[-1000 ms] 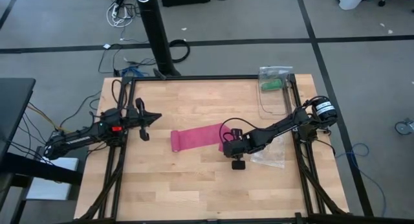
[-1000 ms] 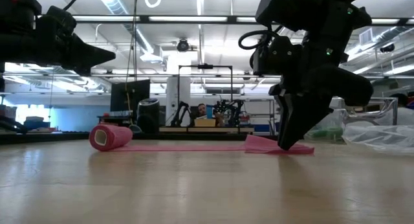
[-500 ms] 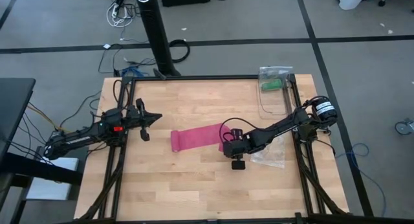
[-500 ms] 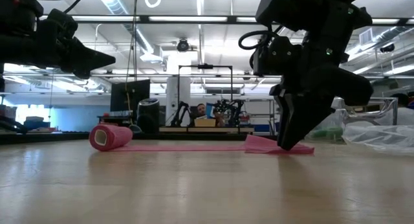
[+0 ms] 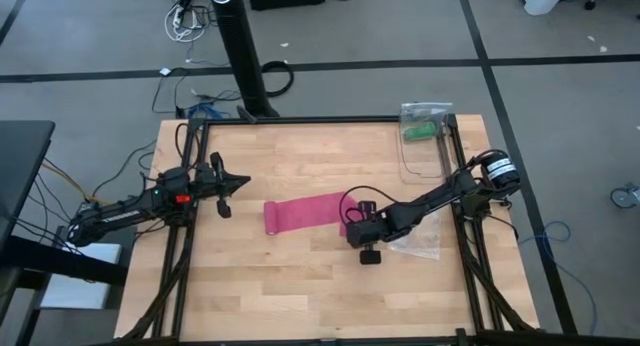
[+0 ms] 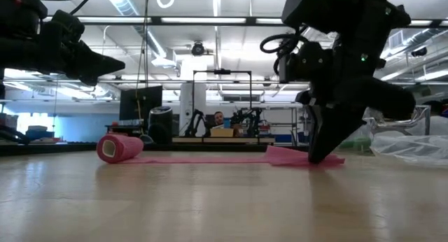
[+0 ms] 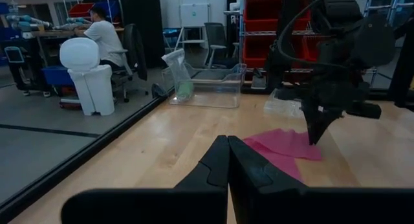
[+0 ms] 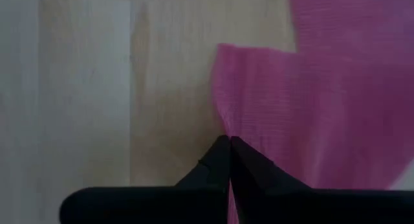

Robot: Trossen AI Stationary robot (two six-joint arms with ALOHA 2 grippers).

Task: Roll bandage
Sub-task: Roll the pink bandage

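from above you see the magenta-pink stretchy fabric bandage (image 5: 303, 213) lying as a flat strip in the middle of the light wooden tabletop (image 5: 300, 286), its end nearer the left arm looking only like a darker edge. the low view shows you what that edge is: a small rolled cylinder (image 6: 118, 147) standing up from the strip, with the rest flat along the wood.

your right hand (image 5: 349, 224) is down on the strip's other end. its wrist view shows the two dark fingers (image 8: 220, 160) pressed together right at the bandage's edge (image 8: 310, 94), with a corner of fabric lifted beside them; you cannot tell whether fabric is caught between them.

your left hand (image 5: 238, 180) hangs above the tabletop well apart from the rolled end, fingers (image 7: 228, 166) closed together. its wrist view shows a clear plastic bin (image 7: 208, 87) at the far edge.
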